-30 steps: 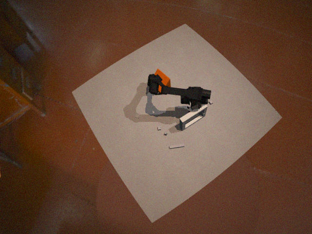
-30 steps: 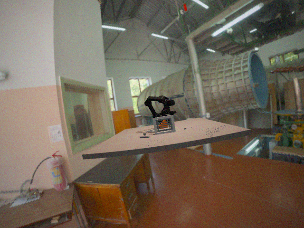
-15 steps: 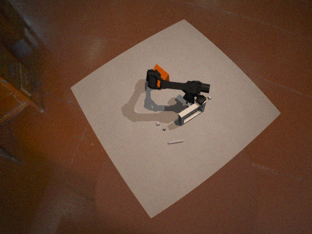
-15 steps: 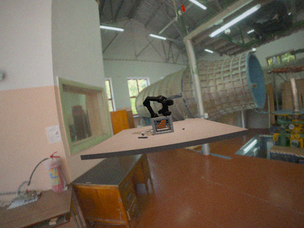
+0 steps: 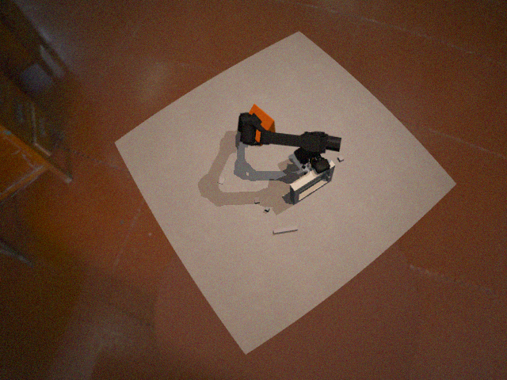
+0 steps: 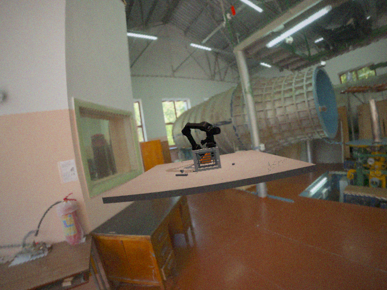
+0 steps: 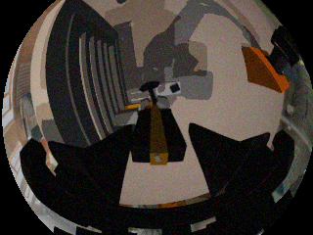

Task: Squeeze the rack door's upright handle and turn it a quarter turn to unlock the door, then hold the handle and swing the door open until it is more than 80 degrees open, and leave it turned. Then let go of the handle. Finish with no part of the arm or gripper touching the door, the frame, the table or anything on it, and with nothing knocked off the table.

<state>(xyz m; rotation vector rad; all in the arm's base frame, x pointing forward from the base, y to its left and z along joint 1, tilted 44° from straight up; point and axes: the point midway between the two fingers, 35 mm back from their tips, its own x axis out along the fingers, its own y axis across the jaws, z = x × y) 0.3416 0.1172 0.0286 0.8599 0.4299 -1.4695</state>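
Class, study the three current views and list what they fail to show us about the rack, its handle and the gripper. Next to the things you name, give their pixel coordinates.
- Handle's turn: top view, arm covers that side of the rack point(image 5: 311, 180) point(image 6: 205, 169).
- Whether the fingertips touch anything: exterior view, too small and dark.
- Rack's full outline: wrist view, dark gripper parts point(image 7: 158, 115) cover its lower portion.

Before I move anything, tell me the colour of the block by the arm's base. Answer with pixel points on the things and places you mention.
Orange; the block point(image 5: 264, 117) point(image 7: 264, 70) shows best in the top view.
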